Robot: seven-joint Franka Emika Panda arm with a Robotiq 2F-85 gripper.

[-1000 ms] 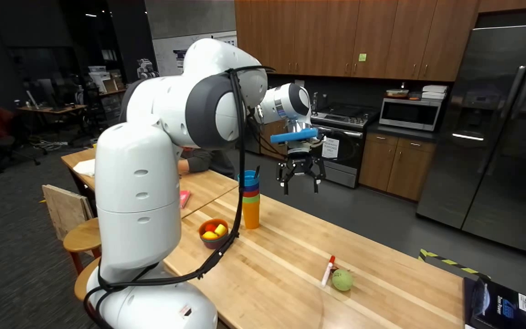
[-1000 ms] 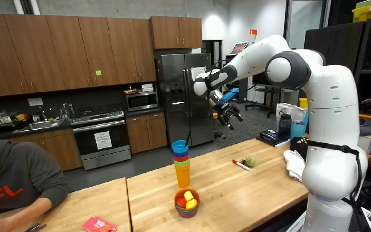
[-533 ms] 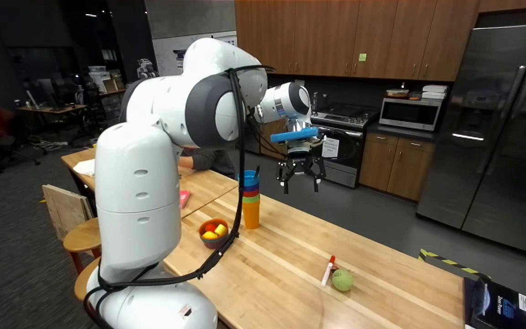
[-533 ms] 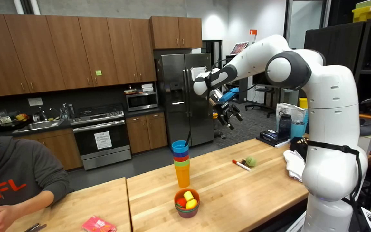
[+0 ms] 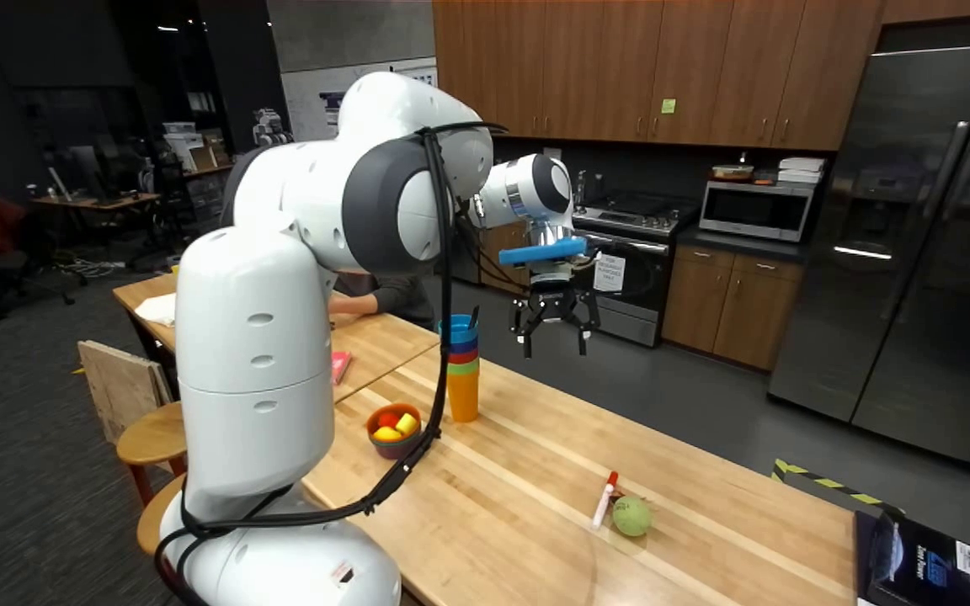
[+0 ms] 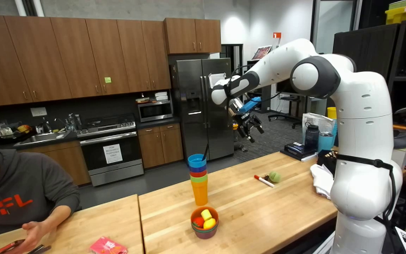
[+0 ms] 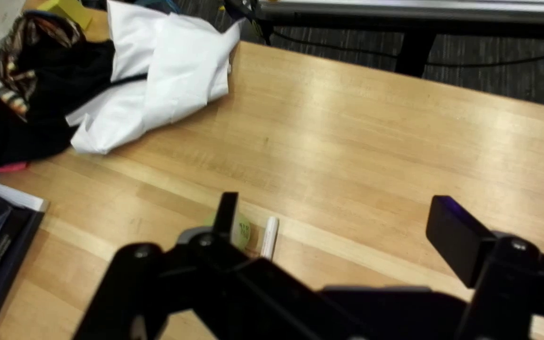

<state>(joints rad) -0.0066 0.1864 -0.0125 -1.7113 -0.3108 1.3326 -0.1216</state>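
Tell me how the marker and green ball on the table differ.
Shape: the marker is long and slim; the green ball is round.
Colour: the marker is white with a red end; the green ball is mostly one colour.
Size: the marker is longer than the green ball is wide.
Both rest on the wooden tabletop, outside the pincer.

In both exterior views, a dark refrigerator (image 6: 192, 135) and a stove (image 6: 129, 150) stand in the background; a microwave (image 6: 155, 110) sits on the counter (image 5: 729, 243) between them. A printed notice (image 6: 112, 153) is fixed to the stove's front. In an exterior view, a dark bottle (image 6: 311, 138) stands just beside a blue tumbler (image 6: 325, 141). In the wrist view, blurred white material (image 7: 173, 66), possibly cloth, lies against black fabric (image 7: 78, 80).
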